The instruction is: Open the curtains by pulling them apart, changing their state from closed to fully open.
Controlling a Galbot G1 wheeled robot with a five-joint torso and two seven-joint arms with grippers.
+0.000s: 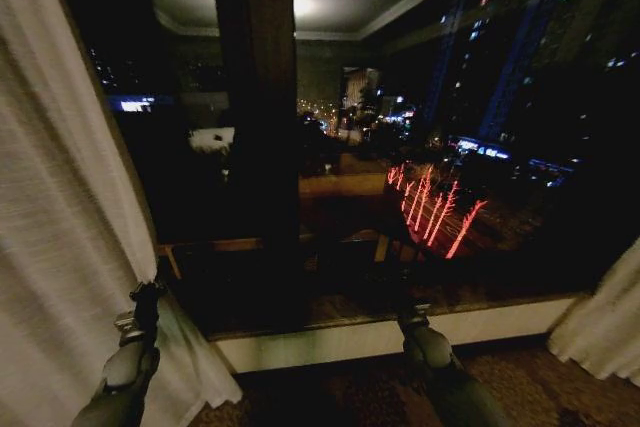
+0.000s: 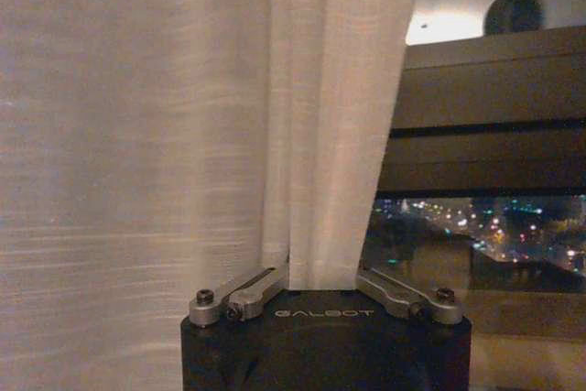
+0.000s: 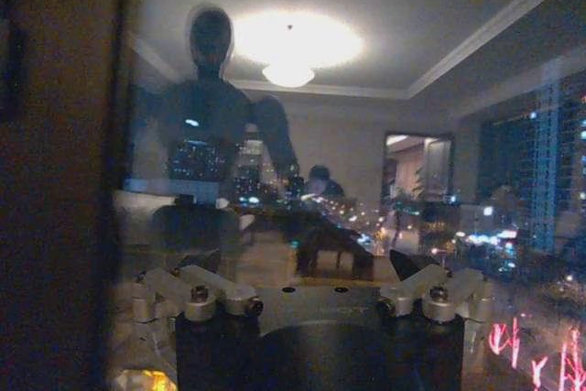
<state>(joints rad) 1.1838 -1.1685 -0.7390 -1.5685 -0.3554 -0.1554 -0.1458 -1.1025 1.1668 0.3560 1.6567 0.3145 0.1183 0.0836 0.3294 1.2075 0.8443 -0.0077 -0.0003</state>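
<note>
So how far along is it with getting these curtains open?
Mostly done: the left curtain panel and right curtain panel are pulled to the sides, window exposed. The left gripper holds a fold of the left panel; the right gripper faces bare glass. Left: gripping the curtain.

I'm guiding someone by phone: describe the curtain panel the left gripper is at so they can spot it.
Face the dark window. On its left hangs the left curtain panel, with the left gripper at its inner edge. It is the large, near panel; the right curtain panel shows just a low corner.
</note>
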